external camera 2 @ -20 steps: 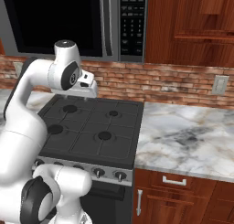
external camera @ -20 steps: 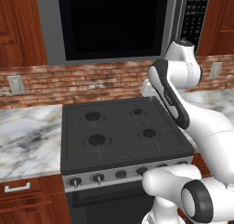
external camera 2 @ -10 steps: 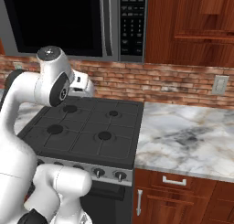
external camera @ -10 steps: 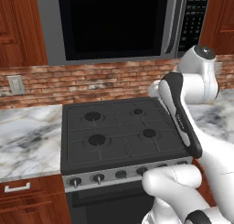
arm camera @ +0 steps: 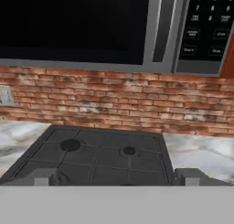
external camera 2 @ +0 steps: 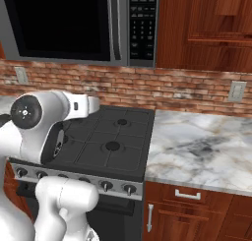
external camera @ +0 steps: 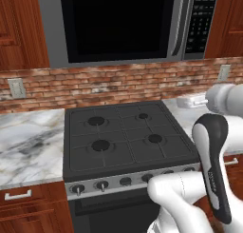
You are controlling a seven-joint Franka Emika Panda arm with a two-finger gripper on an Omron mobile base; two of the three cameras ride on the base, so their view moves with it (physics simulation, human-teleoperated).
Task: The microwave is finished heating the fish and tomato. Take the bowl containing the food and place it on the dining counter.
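Steel-framed microwave (external camera: 123, 25) shut, end effector (arm camera: 117, 176) wide

The arm (external camera: 213, 151) is swinging to the right side of the stove (external camera: 126, 139). Before, its hand end was up high near the microwave (external camera: 123, 25). Now it is sitting lower, in front of the brick wall (external camera: 95, 87). In the right base view the arm (external camera 2: 44, 117) is moving down and to the left, away from the keypad (external camera 2: 142, 18).

black stove (external camera: 126, 138) between marble worktops (external camera 2: 197, 149)
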